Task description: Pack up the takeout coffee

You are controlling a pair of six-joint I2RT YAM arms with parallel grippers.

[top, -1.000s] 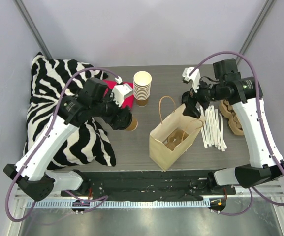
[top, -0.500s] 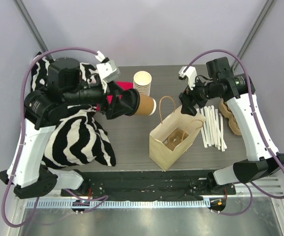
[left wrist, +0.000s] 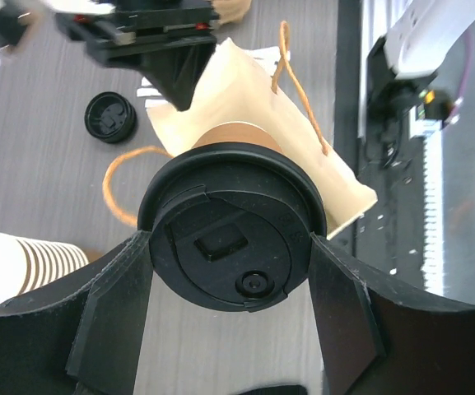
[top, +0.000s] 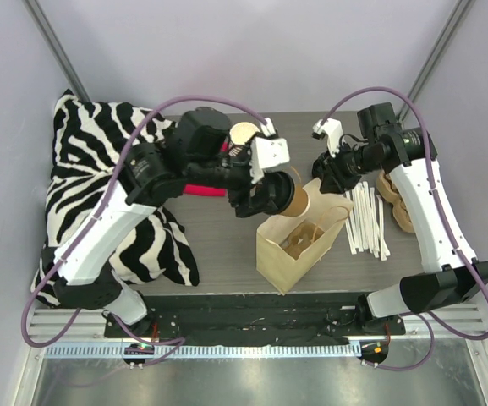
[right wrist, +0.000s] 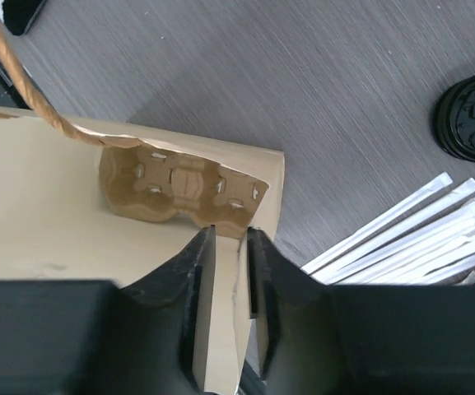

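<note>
The takeout coffee, a brown paper cup with a black lid, lies tilted in my left gripper, whose fingers press on both sides at the lid. In the top view the cup hangs over the far rim of the open brown paper bag, with the left gripper just left of it. My right gripper is at the bag's far right corner. In the right wrist view its jaws stand narrow, pinching the bag's wall. A cardboard cup carrier lies inside the bag.
A stack of cream cups stands behind the left gripper. White wrapped straws and brown carriers lie right of the bag. A loose black lid is nearby. A zebra cushion fills the left side.
My left arm swung right, carrying the coffee from beside the cup stack to over the bag's mouth. The right gripper's jaws closed from wide open onto the bag's rim.
</note>
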